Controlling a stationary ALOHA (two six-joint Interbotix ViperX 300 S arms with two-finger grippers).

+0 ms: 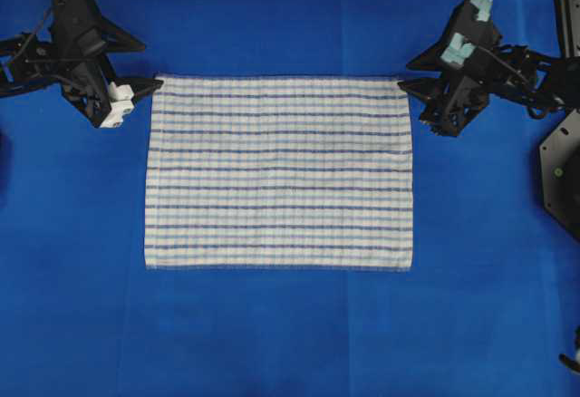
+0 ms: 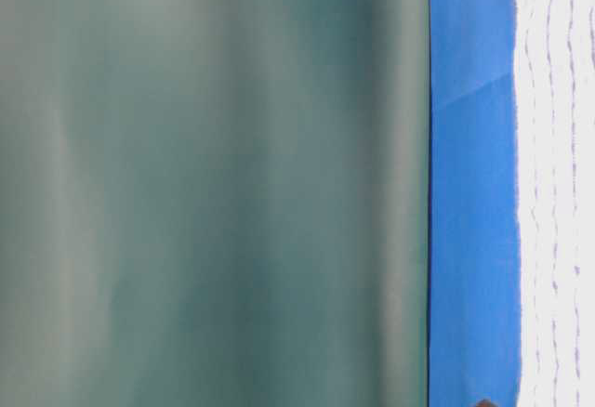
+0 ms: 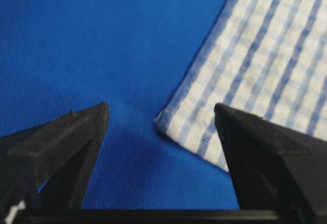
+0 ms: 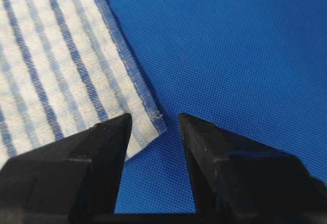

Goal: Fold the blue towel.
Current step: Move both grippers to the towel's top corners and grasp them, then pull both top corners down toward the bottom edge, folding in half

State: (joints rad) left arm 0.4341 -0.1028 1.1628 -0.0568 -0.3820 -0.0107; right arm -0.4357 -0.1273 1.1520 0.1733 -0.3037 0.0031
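Blue towel (image 1: 279, 172): white weave with thin dark- and light-blue stripes, spread flat and unfolded at the centre of the overhead frame, on the solid-blue table covering (image 1: 272, 334).

Left gripper (image 1: 156, 83): upper left of the overhead frame, at the towel's upper-left corner. Fingers spread wide in its wrist view; the corner lies between them, not pinched.

Right gripper (image 1: 405, 86): upper right, at the towel's upper-right corner. Fingers (image 4: 102, 137) parted, a narrower gap, straddling the corner's tip; cloth not clamped.

Table-level view: mostly blurred green surface (image 2: 214, 184); towel along the right edge.
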